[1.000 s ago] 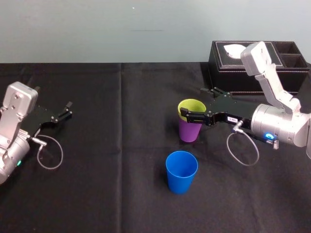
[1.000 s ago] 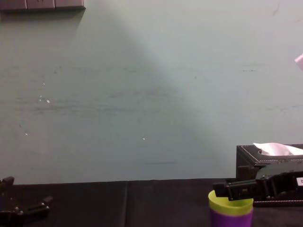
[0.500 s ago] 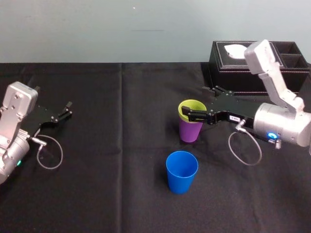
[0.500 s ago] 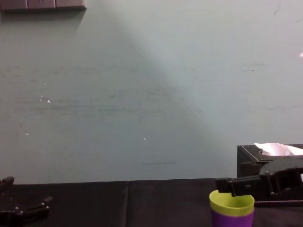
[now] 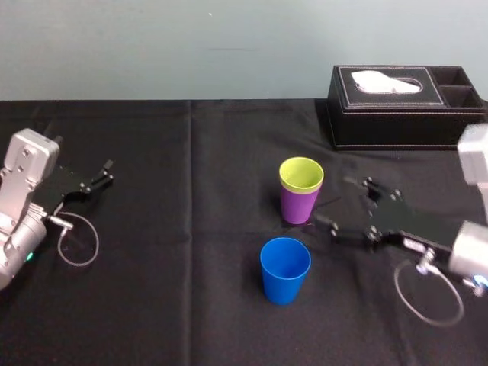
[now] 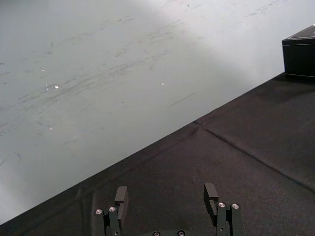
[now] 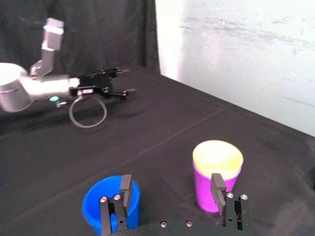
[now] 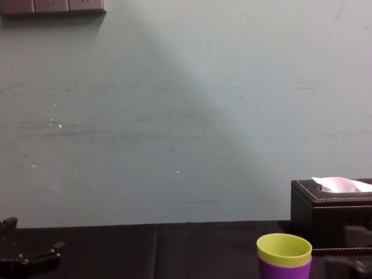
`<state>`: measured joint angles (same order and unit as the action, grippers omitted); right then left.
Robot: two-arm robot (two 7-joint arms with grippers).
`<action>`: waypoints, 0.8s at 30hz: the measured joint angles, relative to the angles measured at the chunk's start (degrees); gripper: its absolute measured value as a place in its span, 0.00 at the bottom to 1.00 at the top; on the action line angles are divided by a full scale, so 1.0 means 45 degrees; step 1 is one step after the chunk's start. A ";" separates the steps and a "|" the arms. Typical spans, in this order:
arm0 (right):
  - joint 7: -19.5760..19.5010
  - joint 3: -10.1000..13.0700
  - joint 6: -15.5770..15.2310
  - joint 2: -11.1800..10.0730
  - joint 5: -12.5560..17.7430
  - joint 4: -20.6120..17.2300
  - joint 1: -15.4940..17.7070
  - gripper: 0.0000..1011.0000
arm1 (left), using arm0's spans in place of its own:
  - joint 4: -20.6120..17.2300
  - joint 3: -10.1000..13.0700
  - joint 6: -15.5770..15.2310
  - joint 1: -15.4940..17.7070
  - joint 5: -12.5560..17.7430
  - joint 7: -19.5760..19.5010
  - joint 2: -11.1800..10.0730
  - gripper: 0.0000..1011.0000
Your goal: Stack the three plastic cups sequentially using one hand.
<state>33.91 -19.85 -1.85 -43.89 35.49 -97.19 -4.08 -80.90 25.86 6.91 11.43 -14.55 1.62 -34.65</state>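
Black cloth; blue cup, purple-yellow stack upright; right claw, parked left claw released.

Nothing written could be read anywhere: no word, number or brand. The right gripper, near the table's right edge, carried a small white label on its black body, but its print was too small to make out. The black tissue box at the table's far right corner showed stitched edging and no legible mark.
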 joint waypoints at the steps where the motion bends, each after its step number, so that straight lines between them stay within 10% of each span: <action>1: 0.0087 0.0128 0.0315 -0.0168 0.0002 -0.0121 0.0360 0.99 | 0.0000 0.0000 0.0000 0.0000 0.0001 0.0000 0.0000 1.00; 11: 0.0698 0.0322 0.1315 -0.0704 -0.0442 -0.0331 0.1612 0.99 | 0.0000 0.0000 0.0001 0.0000 0.0000 0.0000 0.0000 1.00; 24: 0.1203 -0.0748 0.0882 -0.0322 -0.1582 0.0121 0.0898 0.99 | 0.0000 0.0000 0.0000 0.0000 0.0001 0.0000 0.0000 1.00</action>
<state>39.33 -23.21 2.12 -45.34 28.37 -96.64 -0.04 -80.90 25.86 6.91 11.43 -14.55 1.62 -34.64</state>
